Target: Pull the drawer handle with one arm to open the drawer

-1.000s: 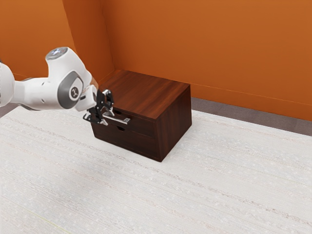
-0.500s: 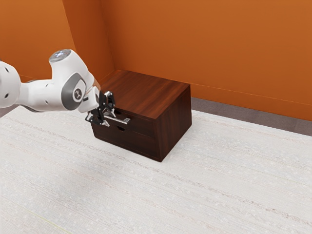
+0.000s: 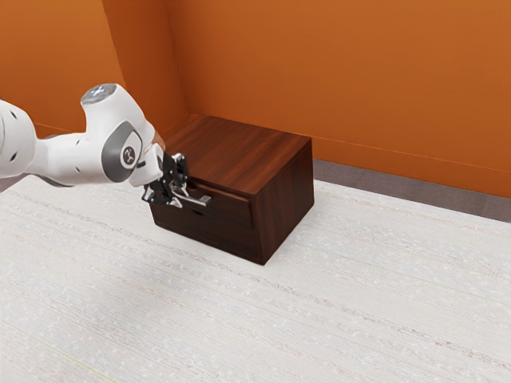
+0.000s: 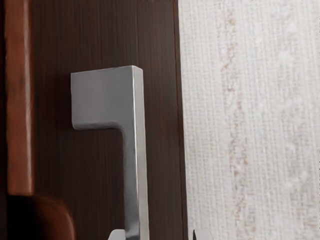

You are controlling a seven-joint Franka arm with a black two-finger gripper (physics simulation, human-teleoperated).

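A dark wooden cabinet [image 3: 255,155] stands on the pale floor in the corner of orange walls. Its upper drawer front [image 3: 227,211] carries a silver bar handle [image 3: 200,199]. My black gripper [image 3: 177,191] is at the end of that handle nearer the arm, with its fingers apart around the bar. The drawer front stands slightly out from the cabinet body. In the wrist view the handle [image 4: 134,150] runs across the dark drawer front [image 4: 100,40] down to my fingertips [image 4: 117,234].
Orange walls [image 3: 335,72] close in behind the cabinet and at the exterior view's left. Wide pale floor [image 3: 319,303] stretches in front of the drawer and toward the exterior view's right.
My hand has shifted slightly down and outward from the cabinet. The upper drawer front has come out a little with it.
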